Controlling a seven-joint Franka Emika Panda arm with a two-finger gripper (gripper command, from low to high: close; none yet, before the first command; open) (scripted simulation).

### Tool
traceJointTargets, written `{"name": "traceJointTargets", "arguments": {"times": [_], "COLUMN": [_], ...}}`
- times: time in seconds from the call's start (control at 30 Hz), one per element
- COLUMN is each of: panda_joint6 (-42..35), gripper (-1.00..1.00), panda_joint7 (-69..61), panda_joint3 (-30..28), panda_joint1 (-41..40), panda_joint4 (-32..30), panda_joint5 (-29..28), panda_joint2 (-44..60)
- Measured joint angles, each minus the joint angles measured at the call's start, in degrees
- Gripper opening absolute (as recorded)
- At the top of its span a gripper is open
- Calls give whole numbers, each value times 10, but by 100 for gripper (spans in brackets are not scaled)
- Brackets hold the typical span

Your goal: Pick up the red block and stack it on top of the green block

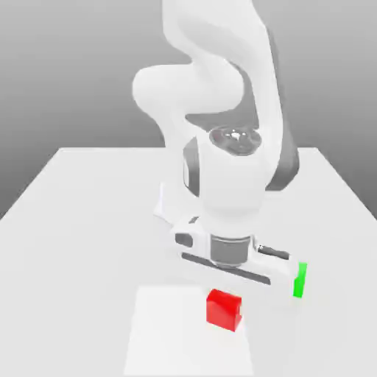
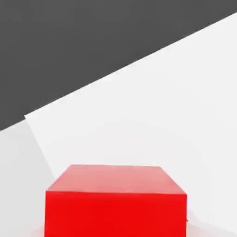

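The red block [image 1: 223, 309] is held above the white table [image 1: 88, 221], directly under the white hand of my arm. My gripper [image 1: 223, 296] reaches down onto it and is shut on it, its fingertips hidden by the block. In the hand view the red block [image 2: 115, 203] looms very close, with its top face and one side showing. The green block [image 1: 300, 280] stands a short way to the exterior view's right of the red one. The hand's body covers most of it.
A paler rectangular patch [image 1: 177, 339] marks the table under and around the red block. The arm's bulky white links [image 1: 221, 110] rise above the middle of the table. Beyond the far edge is a plain grey backdrop.
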Motion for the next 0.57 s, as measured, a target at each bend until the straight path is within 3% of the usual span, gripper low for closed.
{"name": "traceJointTargets", "arguments": {"times": [0.23, 0.43, 0.47, 0.57], "panda_joint6": [-35, 66, 85, 85], "gripper": [-100, -100, 100, 100], "panda_joint7": [-47, -11, 4, 4], "panda_joint3": [75, 83, 75, 75], "panda_joint1": [151, 151, 154, 153], "panda_joint4": [-96, -102, -102, -102], "panda_joint5": [51, -3, -23, -23], "panda_joint2": [-133, -38, -17, -17]}}
